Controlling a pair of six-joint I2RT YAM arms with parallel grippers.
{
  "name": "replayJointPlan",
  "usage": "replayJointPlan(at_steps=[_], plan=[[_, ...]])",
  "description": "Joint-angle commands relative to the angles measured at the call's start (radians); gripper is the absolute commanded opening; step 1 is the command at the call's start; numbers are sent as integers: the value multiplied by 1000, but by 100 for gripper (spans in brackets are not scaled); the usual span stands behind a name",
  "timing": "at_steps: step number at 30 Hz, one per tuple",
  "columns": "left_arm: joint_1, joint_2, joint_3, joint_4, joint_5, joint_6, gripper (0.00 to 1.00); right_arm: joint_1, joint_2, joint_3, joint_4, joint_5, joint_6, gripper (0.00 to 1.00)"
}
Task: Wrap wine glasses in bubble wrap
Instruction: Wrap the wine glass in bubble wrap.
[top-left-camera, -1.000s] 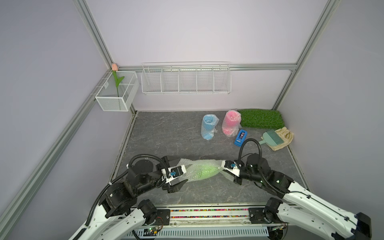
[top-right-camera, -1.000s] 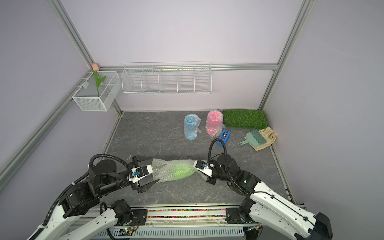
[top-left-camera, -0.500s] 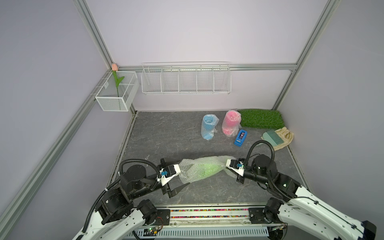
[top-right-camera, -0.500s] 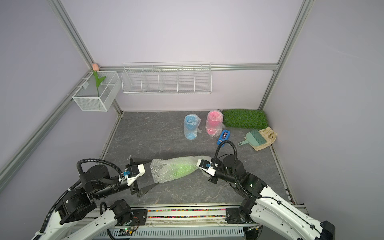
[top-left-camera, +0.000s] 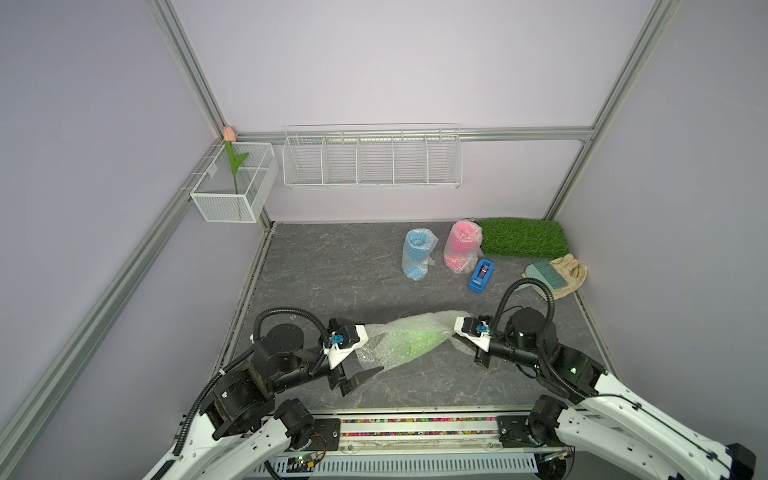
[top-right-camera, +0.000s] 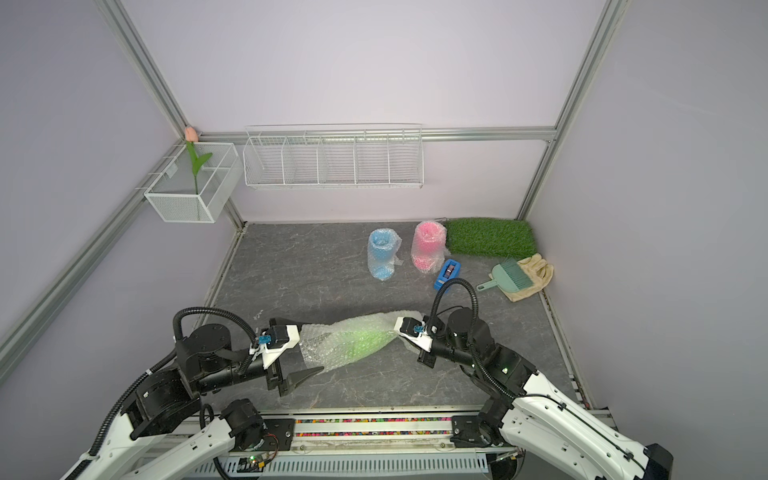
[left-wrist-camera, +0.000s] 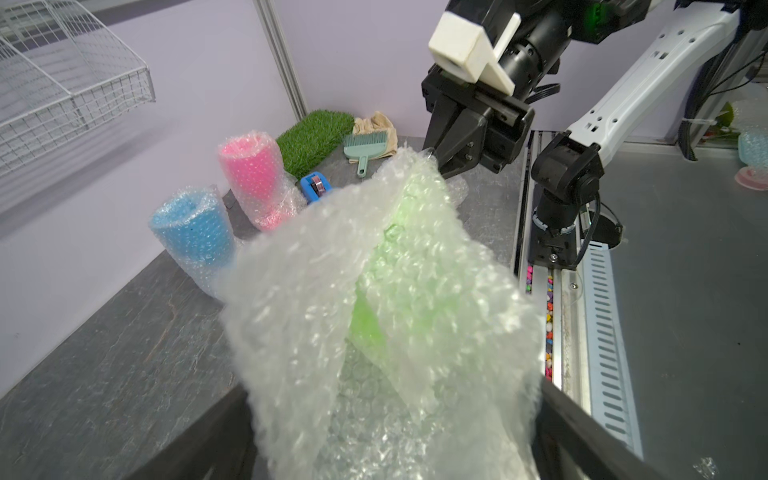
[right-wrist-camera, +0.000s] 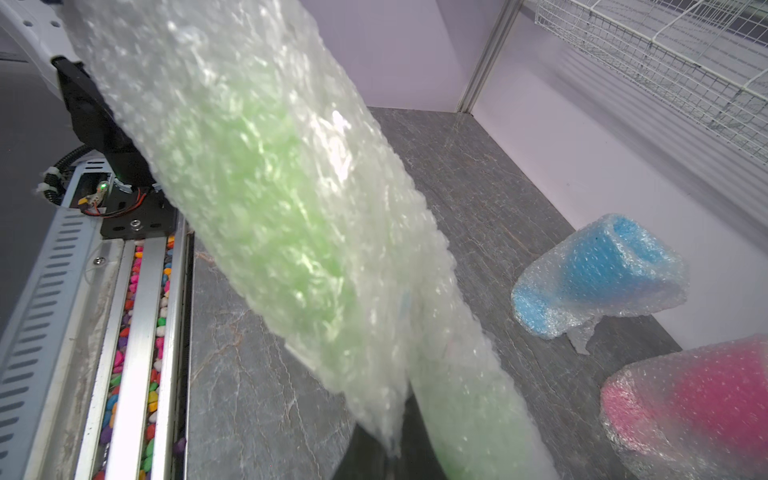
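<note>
One sky blue goblet (top-left-camera: 417, 253), one magenta goblet (top-left-camera: 460, 246) and one lime green goblet (top-left-camera: 415, 340): three in all. Three sheets of bubble wrap (top-left-camera: 374, 353), one around each. One artificial-grass mat (top-left-camera: 521, 237), one blue tape dispenser (top-left-camera: 481, 276), one teal hand brush (top-left-camera: 546, 279), and one heap of beige gloves (top-left-camera: 573, 272) whose number cannot be told. Two white wall baskets: one five-compartment wire rack (top-left-camera: 372, 158) and one mesh box (top-left-camera: 226, 203) holding one artificial tulip (top-left-camera: 229, 134).

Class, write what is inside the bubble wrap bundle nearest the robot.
A lime green wine glass shows through the bubble wrap bundle as a green blur. Its stem and foot cannot be made out under the layered film.
</note>
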Motion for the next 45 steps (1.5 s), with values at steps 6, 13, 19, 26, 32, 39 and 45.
replayJointPlan(at_steps=[6,13,19,26,32,39,45], plan=[[-3,50,18,-23,-28,3,48,-3,20,28,-3,-41,23,7],[-2,61,75,-96,10,52,0,-2,95,1,48,-77,33,7],[-2,140,206,-180,-57,101,0,35,240,-119,349,-140,101,7],[-3,317,385,-297,-107,134,0,104,525,-195,765,-133,110,8],[-2,427,470,-354,-107,142,0,113,795,-218,1083,-142,93,8],[-2,565,472,-419,-127,142,0,109,1009,-235,1293,-126,85,8],[-2,658,400,-370,-138,134,0,94,1116,-265,1419,-132,115,7]])
